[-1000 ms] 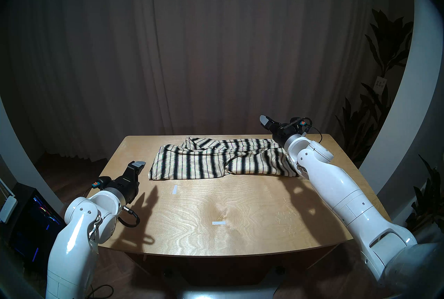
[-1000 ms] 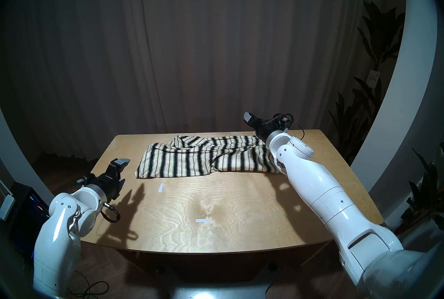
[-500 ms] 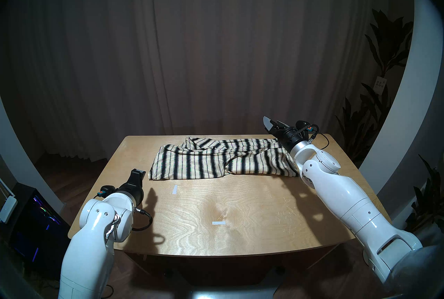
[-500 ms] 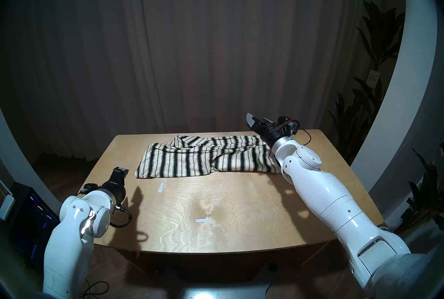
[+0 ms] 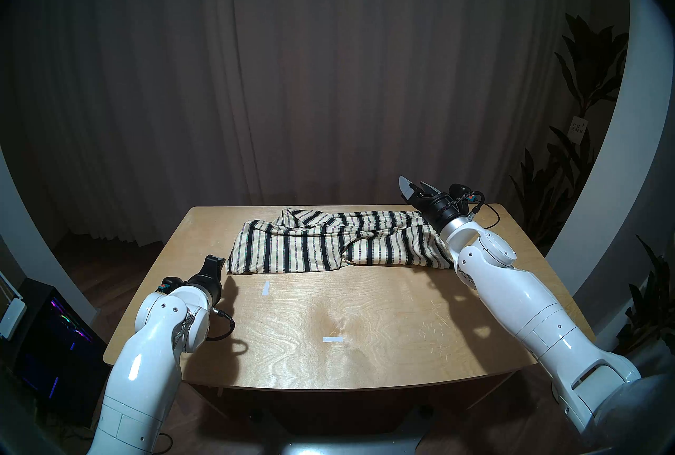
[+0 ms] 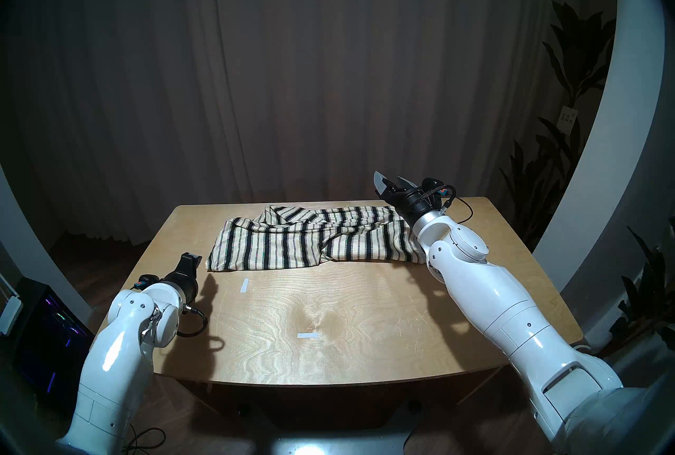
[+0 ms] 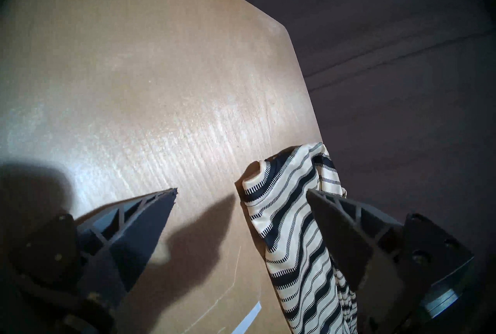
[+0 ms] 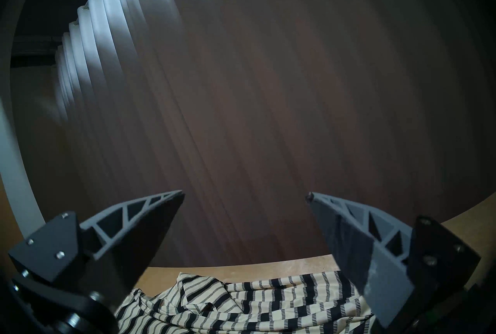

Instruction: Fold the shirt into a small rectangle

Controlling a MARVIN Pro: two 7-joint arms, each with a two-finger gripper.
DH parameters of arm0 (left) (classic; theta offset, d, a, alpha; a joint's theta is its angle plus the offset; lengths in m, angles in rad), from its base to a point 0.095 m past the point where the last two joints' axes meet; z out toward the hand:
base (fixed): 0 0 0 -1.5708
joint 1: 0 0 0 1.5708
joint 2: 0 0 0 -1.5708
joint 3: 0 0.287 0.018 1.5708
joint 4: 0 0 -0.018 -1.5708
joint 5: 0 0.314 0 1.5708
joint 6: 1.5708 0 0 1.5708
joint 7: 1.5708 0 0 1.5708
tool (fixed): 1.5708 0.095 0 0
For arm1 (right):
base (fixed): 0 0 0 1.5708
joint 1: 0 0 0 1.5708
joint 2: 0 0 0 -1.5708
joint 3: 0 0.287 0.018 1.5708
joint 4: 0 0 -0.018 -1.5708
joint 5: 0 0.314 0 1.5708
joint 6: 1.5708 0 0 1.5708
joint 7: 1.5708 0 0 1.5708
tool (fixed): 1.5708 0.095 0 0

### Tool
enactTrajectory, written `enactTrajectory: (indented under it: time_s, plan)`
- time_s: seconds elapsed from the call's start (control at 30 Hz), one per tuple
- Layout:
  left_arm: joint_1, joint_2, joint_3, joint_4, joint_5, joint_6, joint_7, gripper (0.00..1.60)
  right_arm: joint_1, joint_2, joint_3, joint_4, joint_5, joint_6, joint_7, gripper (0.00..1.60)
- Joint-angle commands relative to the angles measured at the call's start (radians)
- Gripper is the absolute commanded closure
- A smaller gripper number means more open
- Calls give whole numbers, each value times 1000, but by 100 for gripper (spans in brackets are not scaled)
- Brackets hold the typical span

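The cream shirt with black stripes (image 5: 328,242) lies rumpled in a wide band across the far half of the table, also in the head right view (image 6: 310,242). My left gripper (image 5: 213,258) is open and empty, low over the table just left of the shirt's near left corner. The left wrist view shows that corner (image 7: 292,218) beside the right finger (image 7: 335,218). My right gripper (image 5: 412,185) is open and empty, raised above the shirt's far right end and pointing at the curtain. The shirt (image 8: 241,306) lies below it in the right wrist view.
The wooden table (image 5: 365,352) carries two small white tape marks (image 5: 265,288) (image 5: 332,339). A dark curtain hangs behind. Plants (image 5: 584,114) stand at the right. A dark computer case (image 5: 54,326) stands on the floor at the left.
My left arm lowered its gripper beside the shirt's near left corner, and the wrist turned. My right gripper turned and shifted slightly right. The shirt has not moved.
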Motion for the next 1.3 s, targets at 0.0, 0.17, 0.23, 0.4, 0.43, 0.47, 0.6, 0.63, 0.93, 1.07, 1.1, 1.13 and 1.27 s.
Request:
enactTrajectory:
  time_s: [0.0, 0.17, 0.23, 0.4, 0.43, 0.47, 0.6, 0.63, 0.93, 1.07, 1.1, 1.13, 1.27]
  plan:
    - [-109, 11, 23, 58, -15, 43, -23, 0, 21, -18, 7, -12, -4, -20, -5, 0]
    - [-168, 15, 46, 111, -25, 75, -23, 0, 24, -27, 7, -7, -11, -23, -11, 0]
    - [-181, 16, 52, 123, -27, 83, -25, 0, 26, -31, 8, -6, -13, -24, -14, 0]
    - [-232, 18, 73, 179, -48, 115, -2, 0, 25, -38, 10, -7, -21, -33, -26, 0]
    - [-236, 18, 75, 187, -51, 120, -3, 0, 24, -40, 10, -7, -23, -34, -28, 0]
    - [-240, 18, 77, 193, -53, 124, -4, 0, 24, -41, 10, -7, -24, -36, -30, 0]
    - [-258, 17, 94, 216, -60, 142, -6, 0, 22, -42, 12, -18, -29, -39, -42, 0]
    - [-266, 14, 99, 225, -61, 146, -5, 0, 20, -42, 12, -22, -30, -39, -46, 0]
    - [-364, -13, 160, 335, -49, 166, -10, 0, 1, -41, 13, -56, -38, -43, -72, 0]
    - [-408, -23, 188, 391, -33, 168, -9, 0, -9, -40, 13, -70, -42, -45, -83, 0]
    - [-424, -27, 194, 415, -31, 172, -16, 0, -11, -39, 13, -75, -43, -45, -86, 0]
    - [-437, -29, 200, 431, -25, 173, -16, 0, -13, -39, 14, -80, -44, -45, -90, 0]
    - [-474, -39, 211, 483, -15, 174, -33, 0, -19, -36, 15, -92, -49, -44, -103, 0]
